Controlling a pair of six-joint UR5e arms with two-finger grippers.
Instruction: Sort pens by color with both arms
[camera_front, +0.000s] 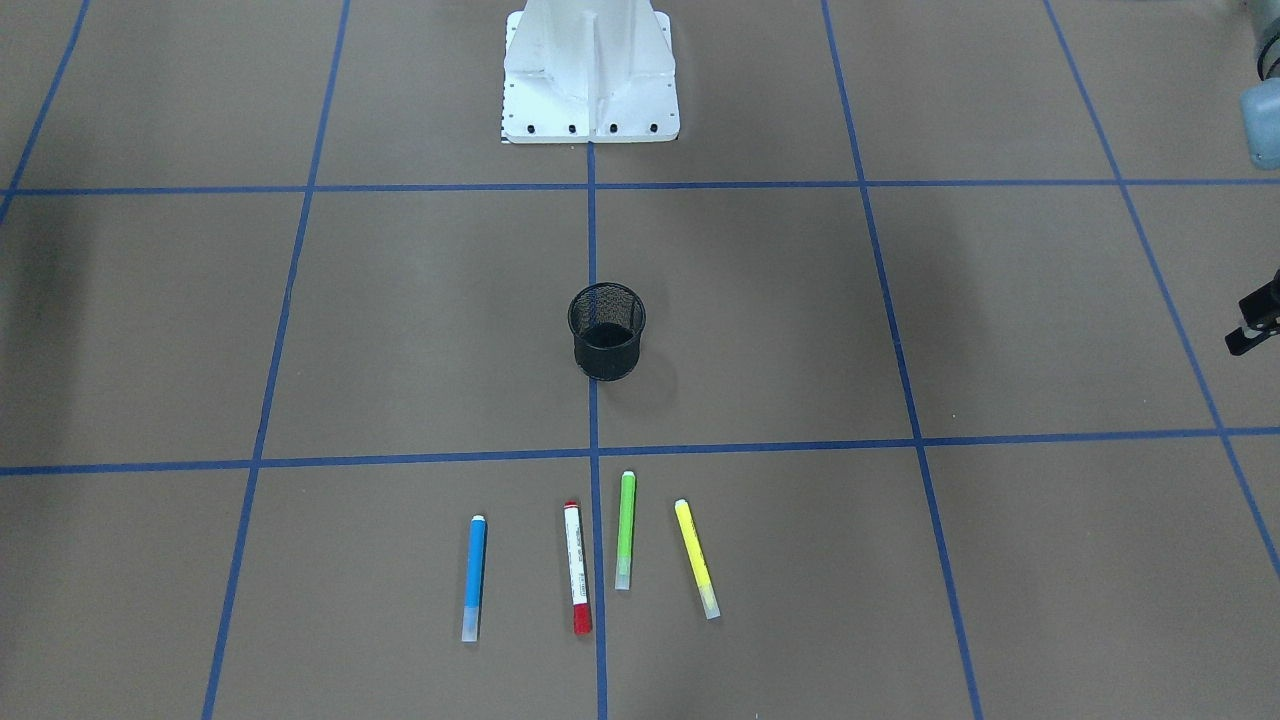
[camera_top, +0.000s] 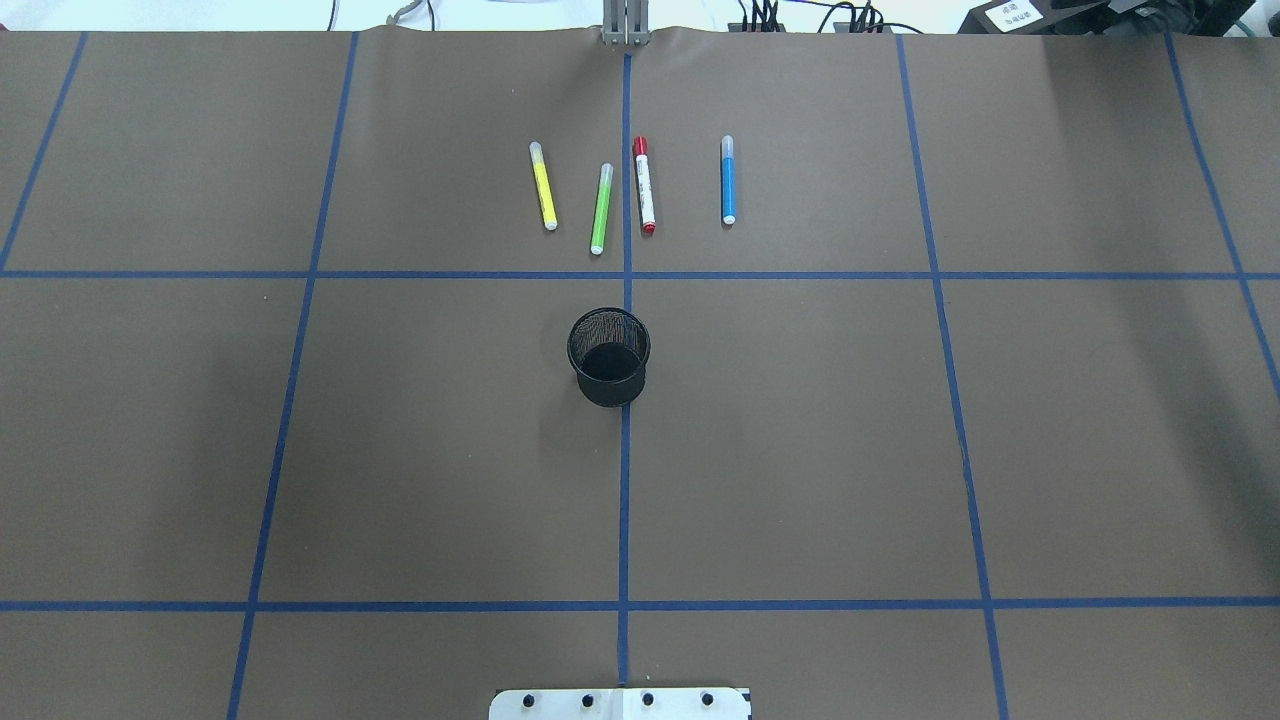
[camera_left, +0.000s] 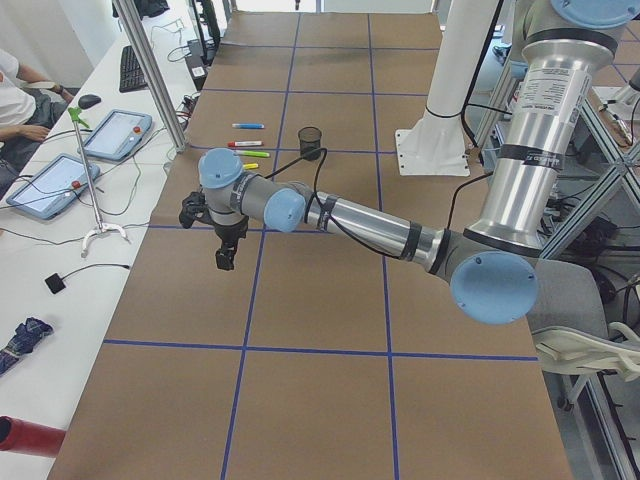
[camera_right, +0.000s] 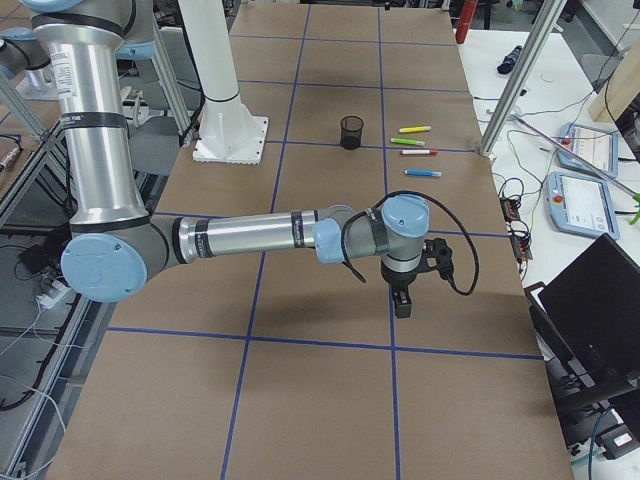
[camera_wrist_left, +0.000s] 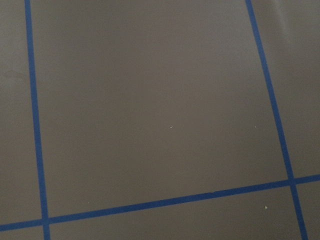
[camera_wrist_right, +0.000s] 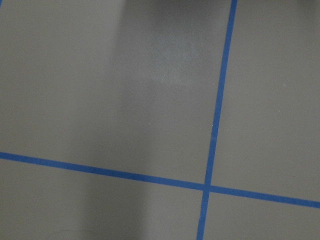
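Overhead exterior view, read from the robot outward: the white mounting base (camera_top: 620, 703) sits at the near edge of the brown paper-covered table (camera_top: 800, 450), on the centre line of the blue tape grid (camera_top: 624, 520). The black mesh cup (camera_top: 608, 357) stands upright on that same centre line, one grid row out from the base. Beyond the cup, past the next cross line of tape, four pens lie flat in a loose row, none touching another. The yellow pen (camera_top: 543, 186) is farthest toward the robot's left of the cup and slightly tilted. The light green pen (camera_top: 601, 209) lies just left of the centre line. The white pen with red cap (camera_top: 644, 186) lies just right of that line, cap pointing away from the cup. The blue pen (camera_top: 728, 180) is farthest toward the robot's right. Cables (camera_top: 800, 18) run along the far table edge. Neither arm enters this view. In the exterior left view, the left arm (camera_left: 370, 225) reaches out low over the table, well to the left of the cup, with the left gripper (camera_left: 226, 262) pointing down above bare paper; its fingers are apart. In the exterior right view, the right arm (camera_right: 250, 238) mirrors this well to the right of the cup; the fingers of the right gripper (camera_right: 402, 308) are apart too. Both wrist cameras show only paper and tape.
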